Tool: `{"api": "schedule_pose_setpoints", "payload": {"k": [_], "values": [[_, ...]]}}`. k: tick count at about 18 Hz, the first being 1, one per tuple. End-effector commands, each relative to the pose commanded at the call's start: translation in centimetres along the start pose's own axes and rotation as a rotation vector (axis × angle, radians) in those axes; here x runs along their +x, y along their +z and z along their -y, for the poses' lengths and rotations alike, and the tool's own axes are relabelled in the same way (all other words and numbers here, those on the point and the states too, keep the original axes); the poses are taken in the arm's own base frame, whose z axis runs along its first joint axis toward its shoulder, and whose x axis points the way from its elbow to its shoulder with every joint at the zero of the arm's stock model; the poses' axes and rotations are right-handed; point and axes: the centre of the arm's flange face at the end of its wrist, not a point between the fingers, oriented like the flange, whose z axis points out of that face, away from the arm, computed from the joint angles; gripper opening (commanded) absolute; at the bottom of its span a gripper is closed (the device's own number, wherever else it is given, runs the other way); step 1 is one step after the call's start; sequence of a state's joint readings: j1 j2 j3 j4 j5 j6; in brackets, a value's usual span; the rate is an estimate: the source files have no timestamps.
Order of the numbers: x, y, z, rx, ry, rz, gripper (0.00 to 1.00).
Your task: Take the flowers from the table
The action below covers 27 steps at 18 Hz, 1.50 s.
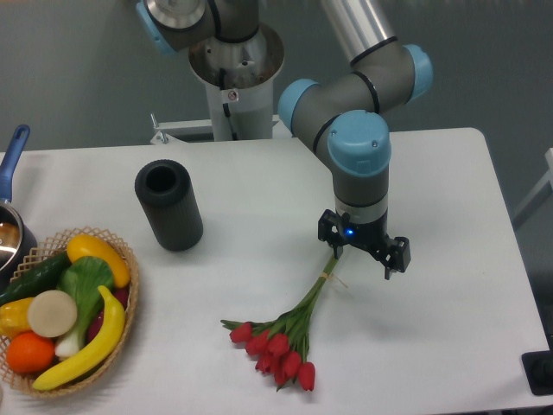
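The flowers lie on the white table in the front middle. Their red tulip buds point to the front left and their thin green stems run up to the right. My gripper hangs well above the table at the stem ends. Its jaws stand apart, and the left fingertip is high above the stems. Nothing is held between the fingers. The stems' tie shows as a pale band just below the left finger.
A black cylinder stands left of centre. A wicker basket with fruit and vegetables sits at the front left edge. A pot with a blue handle is at the far left. The robot's base stands behind the table.
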<state>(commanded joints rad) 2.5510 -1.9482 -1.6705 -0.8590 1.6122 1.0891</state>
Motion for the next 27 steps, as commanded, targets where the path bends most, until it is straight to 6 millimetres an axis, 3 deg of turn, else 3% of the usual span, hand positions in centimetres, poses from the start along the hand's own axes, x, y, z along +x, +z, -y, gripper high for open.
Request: {"api": "schedule_pose_setpoints", "payload": {"k": [8, 14, 17, 21, 27], "values": [[0.5, 0.4, 0.2, -0.011, 0.005, -0.004, 1.0], [3.0, 2.6, -0.1, -0.029, 0.01, -0.051, 1.0], [4.6, 3.9, 0.8, -0.037, 0.023, -0.077, 1.0], [4.8, 5.1, 1.7, -0.005, 0.015, -0.029, 1.0], [5.6, 9.1, 3.2, -0.022, 0.037, -0.066, 1.0]]}}
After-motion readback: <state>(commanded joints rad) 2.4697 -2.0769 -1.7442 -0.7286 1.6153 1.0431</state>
